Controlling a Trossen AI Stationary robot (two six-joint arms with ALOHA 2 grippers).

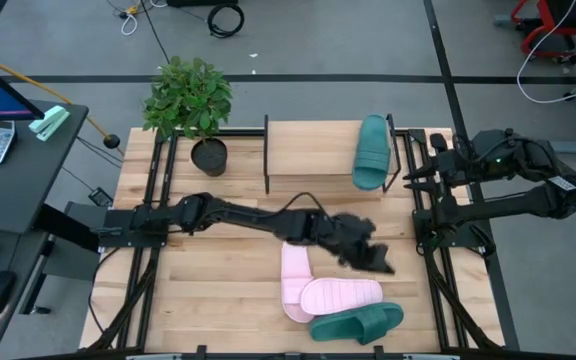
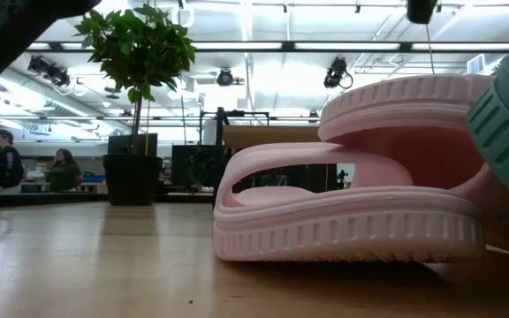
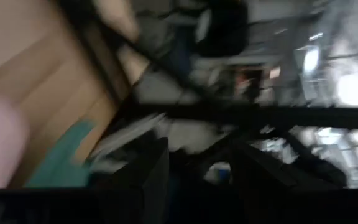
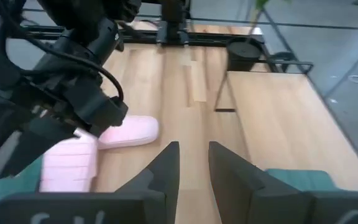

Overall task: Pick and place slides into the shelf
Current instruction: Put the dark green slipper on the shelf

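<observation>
While one teal slide (image 1: 372, 151) lies on the shelf (image 1: 310, 152) at 1 o'clock, the left gripper (image 1: 376, 259) hovers empty, fingers apart, above two pink slides (image 1: 340, 294) and another teal slide (image 1: 357, 323) at 5 o'clock; the right gripper (image 4: 193, 163), slightly open, waits beside the shelf.

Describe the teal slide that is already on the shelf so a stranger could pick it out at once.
Find the small low shelf with the light wooden plank top and thin black side frames at the table's far edge, beside the potted plant. On its right end lies one dark teal-green foam slide sandal. It is the only slide up there; the other teal slide lies at the near edge beside two pale pink slides.
</observation>
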